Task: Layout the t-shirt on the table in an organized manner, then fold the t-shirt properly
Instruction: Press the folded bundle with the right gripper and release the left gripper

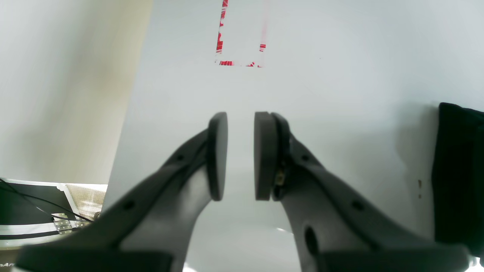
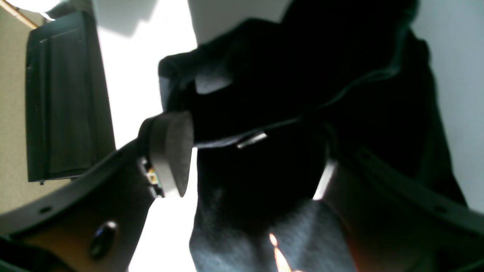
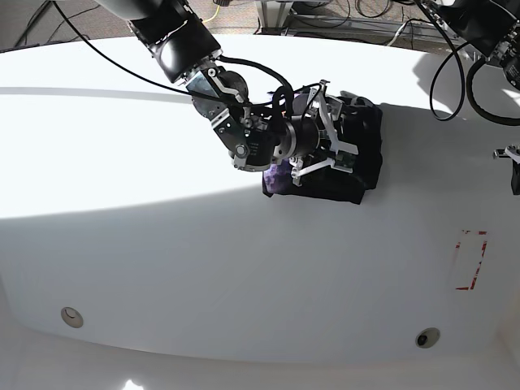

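Base view, operator: nearest you on the white desk (image 3: 162,268) sat two round metal discs, one at the front left (image 3: 71,317) and one at the front right (image 3: 427,337), with the red dashed rectangle (image 3: 471,260) a little farther back on the right. Beyond them, about mid-desk, the t-shirt (image 3: 357,166) lay as a compact black bundle, with a bit of purple showing at its near-left corner. Your right claw (image 3: 333,134) reached in from the upper left and sat over the bundle, its white fingers (image 3: 313,166) spread across the cloth. In the right wrist view that claw (image 2: 249,151) stood wide, one grey pad (image 2: 170,151) clear at the left and black cloth bunched between the fingers, the other pad hidden by the fabric; you could not tell from this whether the cloth was actually gripped. Your left claw (image 3: 512,162) barely showed at the far right edge of the base view, well apart from the shirt. In the left wrist view it (image 1: 241,155) hung over bare desk with its pads (image 1: 218,155) narrowly parted and nothing between them, the rectangle mark ahead of it and the shirt's edge (image 1: 459,170) off at the right.
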You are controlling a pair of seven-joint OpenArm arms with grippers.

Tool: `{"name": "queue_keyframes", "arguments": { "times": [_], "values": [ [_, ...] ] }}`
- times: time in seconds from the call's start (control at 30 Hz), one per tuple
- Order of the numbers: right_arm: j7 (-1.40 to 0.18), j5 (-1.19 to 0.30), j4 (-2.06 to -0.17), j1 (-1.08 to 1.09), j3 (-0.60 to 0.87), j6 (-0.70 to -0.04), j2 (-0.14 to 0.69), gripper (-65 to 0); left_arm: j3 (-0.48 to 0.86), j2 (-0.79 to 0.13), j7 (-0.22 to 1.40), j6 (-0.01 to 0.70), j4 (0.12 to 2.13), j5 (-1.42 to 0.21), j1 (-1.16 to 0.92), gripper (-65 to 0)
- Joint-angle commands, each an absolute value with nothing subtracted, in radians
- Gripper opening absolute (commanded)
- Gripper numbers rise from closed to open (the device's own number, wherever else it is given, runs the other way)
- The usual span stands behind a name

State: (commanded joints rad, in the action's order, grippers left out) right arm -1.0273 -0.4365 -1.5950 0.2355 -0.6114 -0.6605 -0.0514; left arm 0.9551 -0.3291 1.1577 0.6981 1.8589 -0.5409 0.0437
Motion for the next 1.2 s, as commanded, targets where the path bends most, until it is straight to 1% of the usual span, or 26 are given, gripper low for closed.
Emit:
{"name": "queue_keyframes", "arguments": {
  "times": [0.2,0.3,0.4,0.5,0.6,0.7,0.73,0.87,0.9,0.97,1.13,1.2],
  "values": [
    [-1.021,-0.437,-1.543,0.283,-0.611,-0.661,-0.137,-25.0,0.96,-0.328,1.162,0.698,1.867,-0.547,0.01,-54.2],
    [-1.021,-0.44,-1.544,0.318,-0.611,-0.661,-0.157,-25.0,0.958,-0.328,1.159,0.698,1.88,-0.578,-0.001,-54.2],
    [-1.021,-0.441,-1.546,0.354,-0.61,-0.661,-0.157,-25.0,0.952,-0.326,1.164,0.698,1.9,-0.628,-0.012,-54.2],
    [-1.021,-0.443,-1.546,0.389,-0.607,-0.659,-0.157,-25.0,0.912,-0.325,1.164,0.698,1.914,-0.677,-0.041,-54.2],
    [-1.023,-0.443,-1.547,0.423,-0.605,-0.659,-0.157,-25.0,0.82,-0.328,1.164,0.698,1.922,-0.745,-0.064,-54.2],
    [-1.024,-0.438,-1.57,0.447,-0.605,-0.659,-0.127,-25.0,0.72,-0.326,1.164,0.698,1.926,-0.8,-0.088,-54.2],
    [-1.024,-0.44,-1.587,0.449,-0.605,-0.659,-0.105,-25.0,0.668,-0.325,1.164,0.698,1.937,-0.825,-0.097,-54.2],
    [-1.026,-0.441,-1.618,0.447,-0.605,-0.659,-0.019,-25.0,0.53,-0.32,1.164,0.698,1.948,-0.883,-0.133,-54.2],
    [-1.026,-0.441,-1.618,0.447,-0.605,-0.659,-0.01,-25.0,0.518,-0.317,1.164,0.698,1.948,-0.889,-0.136,-54.2],
    [-1.023,-0.441,-1.618,0.441,-0.605,-0.662,0.036,-25.0,0.483,-0.266,1.164,0.698,1.948,-0.898,-0.142,-54.2],
    [-1.013,-0.441,-1.618,0.435,-0.604,-0.667,0.12,-25.0,0.456,-0.2,1.188,0.698,1.948,-0.9,-0.177,-54.2],
    [-0.98,-0.441,-1.616,0.433,-0.604,-0.668,0.147,-25.0,0.456,-0.174,1.191,0.698,1.948,-0.901,-0.183,-54.2]
  ]
}}
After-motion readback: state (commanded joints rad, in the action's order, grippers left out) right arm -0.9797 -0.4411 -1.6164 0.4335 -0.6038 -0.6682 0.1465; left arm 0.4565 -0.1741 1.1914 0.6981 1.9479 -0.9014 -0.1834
